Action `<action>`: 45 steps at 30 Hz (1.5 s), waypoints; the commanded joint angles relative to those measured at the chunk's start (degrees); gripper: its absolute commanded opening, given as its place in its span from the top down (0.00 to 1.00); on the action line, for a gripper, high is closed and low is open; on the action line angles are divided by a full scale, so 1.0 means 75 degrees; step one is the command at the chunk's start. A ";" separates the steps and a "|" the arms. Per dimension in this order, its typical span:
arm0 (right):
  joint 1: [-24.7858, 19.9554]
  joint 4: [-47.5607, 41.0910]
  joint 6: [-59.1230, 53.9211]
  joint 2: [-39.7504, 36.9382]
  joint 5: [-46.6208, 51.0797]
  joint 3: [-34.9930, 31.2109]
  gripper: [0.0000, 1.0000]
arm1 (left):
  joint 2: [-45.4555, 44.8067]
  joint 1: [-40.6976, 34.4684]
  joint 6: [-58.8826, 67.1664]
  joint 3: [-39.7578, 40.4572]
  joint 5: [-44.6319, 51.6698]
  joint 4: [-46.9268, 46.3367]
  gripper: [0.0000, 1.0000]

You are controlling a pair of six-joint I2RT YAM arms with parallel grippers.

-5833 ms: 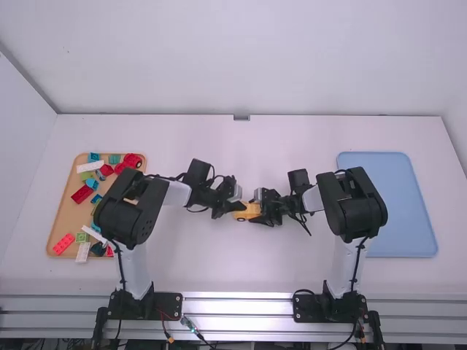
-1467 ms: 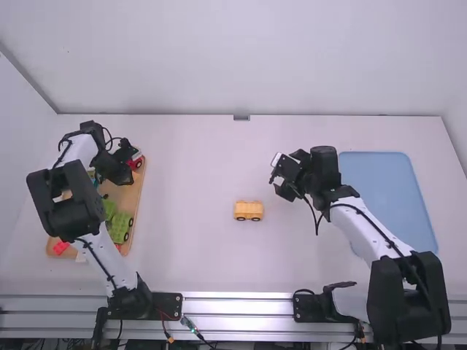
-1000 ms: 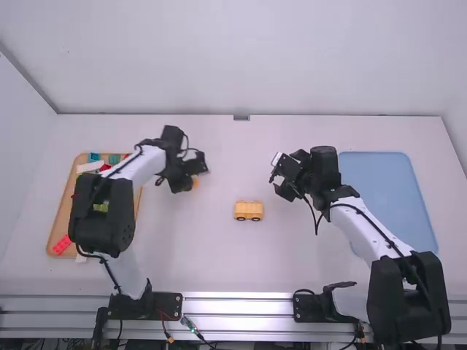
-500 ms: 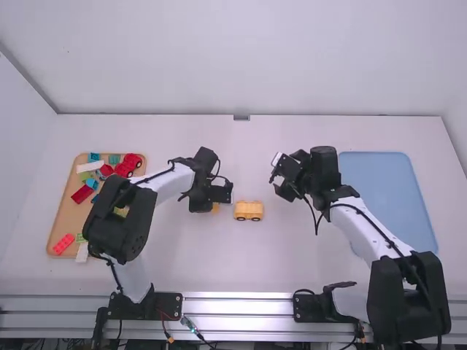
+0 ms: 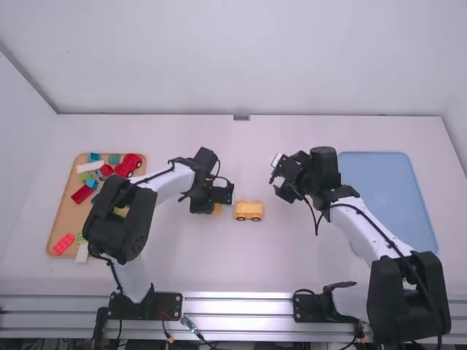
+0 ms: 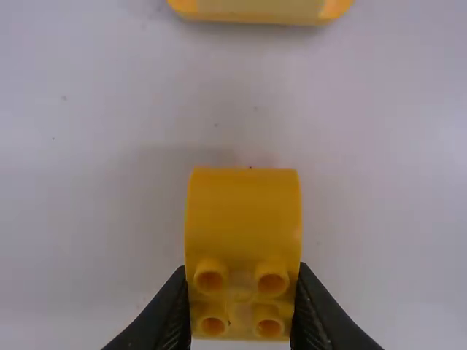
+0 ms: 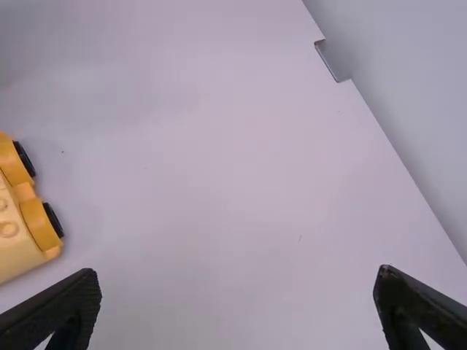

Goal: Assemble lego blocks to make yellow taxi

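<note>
The yellow wheeled base (image 5: 248,211) stands midway between the table's side edges, presumably so both arms can reach. Beside it, the left gripper (image 6: 242,292) pinches a yellow block (image 6: 243,211), likely for stacking; toward the far right corner, the right gripper (image 7: 237,275) hangs spread, leaving room.

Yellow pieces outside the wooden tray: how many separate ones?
2: the wheeled yellow body standing on the table, and the yellow block between the left gripper's fingers. The left arm may hide others.
</note>
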 commanded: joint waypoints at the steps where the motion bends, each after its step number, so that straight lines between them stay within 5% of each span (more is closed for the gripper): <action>1: -0.0017 -0.0064 0.0050 -0.0119 -0.0035 -0.0044 0.01 | -0.0169 0.0026 0.0058 -0.0175 0.0137 0.0032 0.76; 8: -0.0017 -0.0067 0.0055 -0.0119 -0.0035 -0.0044 0.01 | -0.0169 0.0026 0.0055 -0.0277 0.0143 0.0079 0.45; 9: -0.0017 -0.0067 0.0050 -0.0119 -0.0038 -0.0044 0.01 | -0.0169 0.0029 -0.0012 -0.0277 0.0140 0.0111 0.36; 10: -0.0017 -0.0064 0.0050 -0.0119 -0.0038 -0.0044 0.01 | -0.0169 0.0029 -0.0061 -0.0277 0.0140 0.0134 0.01; 27: -0.0017 -0.0032 0.0047 -0.0119 -0.0038 -0.0044 0.01 | -0.0169 0.0041 0.0087 -0.0277 -0.0236 0.0291 0.01; 35: -0.0017 -0.0029 0.0160 -0.0119 -0.0073 -0.0044 0.01 | -0.0169 0.0906 0.2241 -0.0653 0.2276 0.0801 0.01; 45: -0.0017 -0.0009 0.0219 -0.0119 -0.0216 -0.0044 0.01 | -0.0166 0.2766 0.2060 -0.2961 0.6091 0.4520 0.01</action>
